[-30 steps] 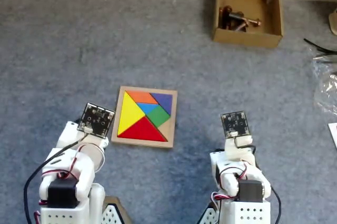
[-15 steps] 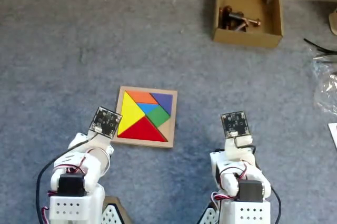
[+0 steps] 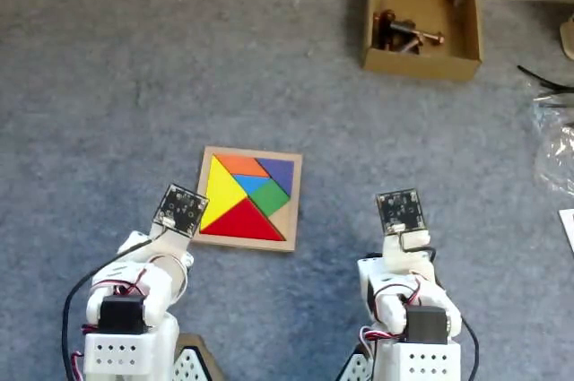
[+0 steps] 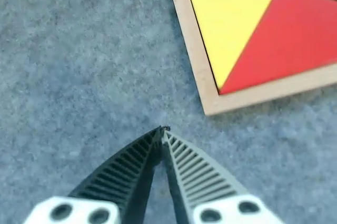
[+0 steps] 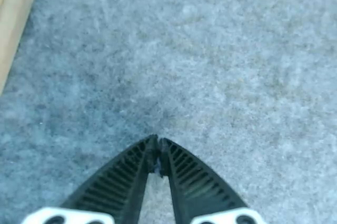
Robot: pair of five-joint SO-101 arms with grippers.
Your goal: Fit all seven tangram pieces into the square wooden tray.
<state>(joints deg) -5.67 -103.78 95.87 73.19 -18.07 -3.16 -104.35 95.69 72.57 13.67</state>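
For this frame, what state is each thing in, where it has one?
tray, nearly filled
pieces, lying flat inside the tray
left hand, shut, empty
right hand, shut, empty
box, open-topped, small items inside

there is one square wooden tray [image 3: 296,206], and in it i can count six coloured pieces: one yellow piece [image 3: 220,193], one red piece [image 3: 244,220], one orange piece [image 3: 242,165], one purple piece [image 3: 280,172], one blue piece [image 3: 254,185] and one green piece [image 3: 269,198]. there are two arms, the left arm [image 3: 134,282] and the right arm [image 3: 404,287], and so two pincers, the left pincer [image 4: 163,132] and the right pincer [image 5: 158,142]. on the tabletop [image 3: 108,85] stands also one cardboard box [image 3: 417,65], with some metal things [image 3: 404,33] inside that are too small to count.
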